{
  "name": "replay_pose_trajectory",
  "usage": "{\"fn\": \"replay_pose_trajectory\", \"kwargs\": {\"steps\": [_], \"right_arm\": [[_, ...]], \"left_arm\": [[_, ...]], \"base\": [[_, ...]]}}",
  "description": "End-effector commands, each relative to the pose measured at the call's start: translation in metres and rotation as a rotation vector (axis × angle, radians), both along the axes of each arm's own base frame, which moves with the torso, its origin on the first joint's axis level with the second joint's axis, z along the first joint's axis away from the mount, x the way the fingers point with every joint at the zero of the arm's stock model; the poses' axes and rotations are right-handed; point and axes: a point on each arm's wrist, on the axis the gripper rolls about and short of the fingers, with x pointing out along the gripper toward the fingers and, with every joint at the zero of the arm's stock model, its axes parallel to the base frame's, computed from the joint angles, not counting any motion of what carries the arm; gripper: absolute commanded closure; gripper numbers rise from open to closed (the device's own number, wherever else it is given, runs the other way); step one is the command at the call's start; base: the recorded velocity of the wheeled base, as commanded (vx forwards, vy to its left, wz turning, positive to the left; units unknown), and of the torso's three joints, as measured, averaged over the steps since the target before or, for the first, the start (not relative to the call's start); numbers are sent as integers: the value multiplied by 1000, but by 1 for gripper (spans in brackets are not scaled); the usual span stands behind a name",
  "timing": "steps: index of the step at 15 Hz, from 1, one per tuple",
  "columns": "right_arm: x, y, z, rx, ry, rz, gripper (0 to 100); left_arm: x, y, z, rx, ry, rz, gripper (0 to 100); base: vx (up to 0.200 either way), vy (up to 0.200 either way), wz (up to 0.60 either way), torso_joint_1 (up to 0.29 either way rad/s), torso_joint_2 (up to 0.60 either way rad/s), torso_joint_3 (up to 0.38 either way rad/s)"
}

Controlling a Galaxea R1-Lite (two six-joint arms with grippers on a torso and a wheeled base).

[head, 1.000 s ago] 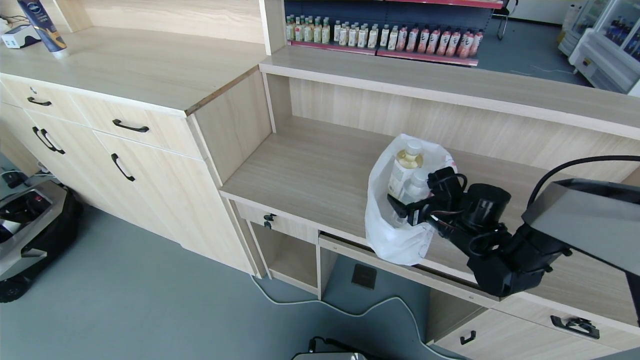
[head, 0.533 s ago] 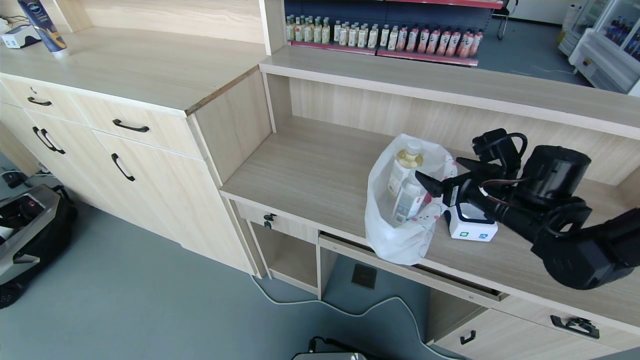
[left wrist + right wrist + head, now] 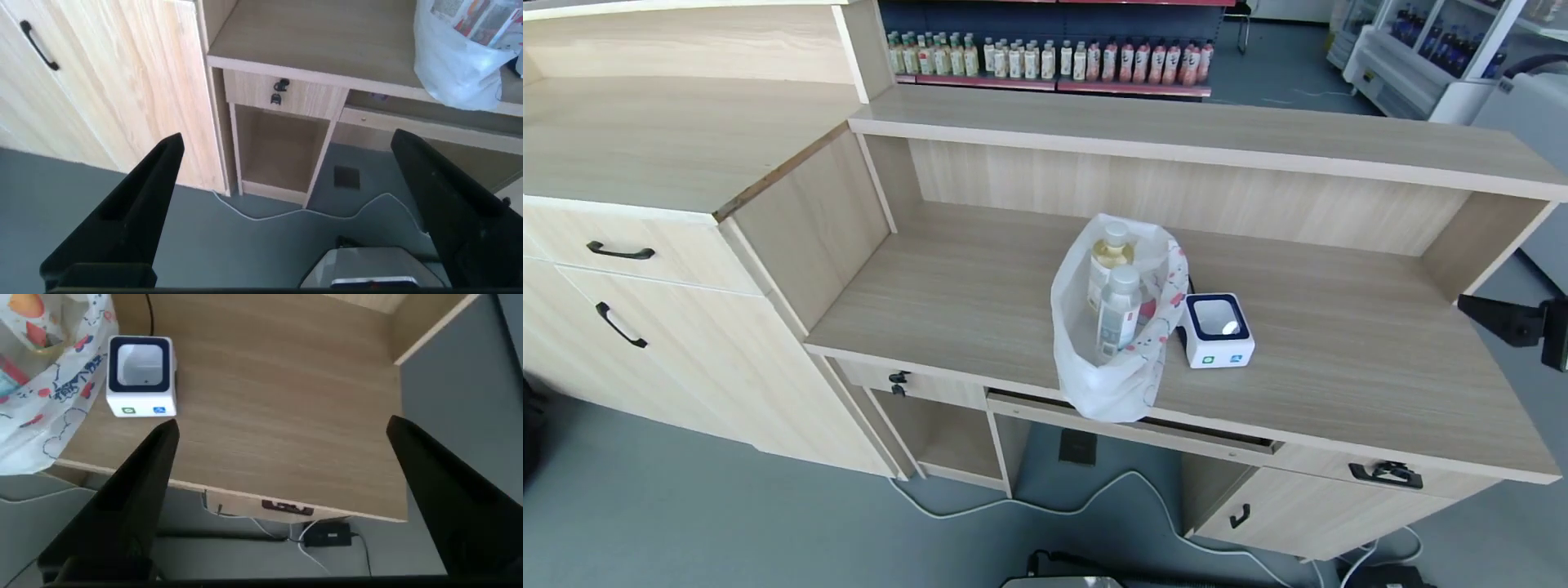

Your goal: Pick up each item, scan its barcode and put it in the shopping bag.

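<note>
Surface: light wood counter with a raised back ledge.
Left flank: taller cabinet with black handles, joined to the counter's left end.
Background: store shelf lined with drinks, far behind the counter.
Container: white printed bag, open at the top, upright at the middle of the counter's near edge.
Right arm: right gripper off the counter's right end, well apart from the scanner; fingers spread wide, holding nothing.
Left arm: left gripper over the floor, near and left of the counter; fingers spread wide, holding nothing.
Reader: white scanner, window facing up, just right of the bag.
Items: two bottles upright inside the bag, one behind the other, caps level with its rim.
</note>
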Motion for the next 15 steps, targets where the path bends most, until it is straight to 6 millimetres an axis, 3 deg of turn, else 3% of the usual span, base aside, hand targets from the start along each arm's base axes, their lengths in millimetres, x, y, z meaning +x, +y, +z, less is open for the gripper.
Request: {"fn": "replay_pose_trajectory", "kwargs": {"steps": [1,4,8,15], "right_arm": [[-27,-2,18,52,-111,-112,0],[-38,-3,10,82,-121,-157,0],[-74,3,-27,120,-95,-133,0],[-153,18,-134,140,-131,11,0]], "left_arm": [[0,0,0,1,-1,0,0],[0,0,0,1,-2,0,0],[0,0,0,-1,-1,-1,0],[0,0,0,-1,-1,-1,0]], "base": [[0,0,-600,-2,-7,2],[0,0,-600,9,2,1],[0,0,0,0,0,0],[0,0,0,0,0,0]]}}
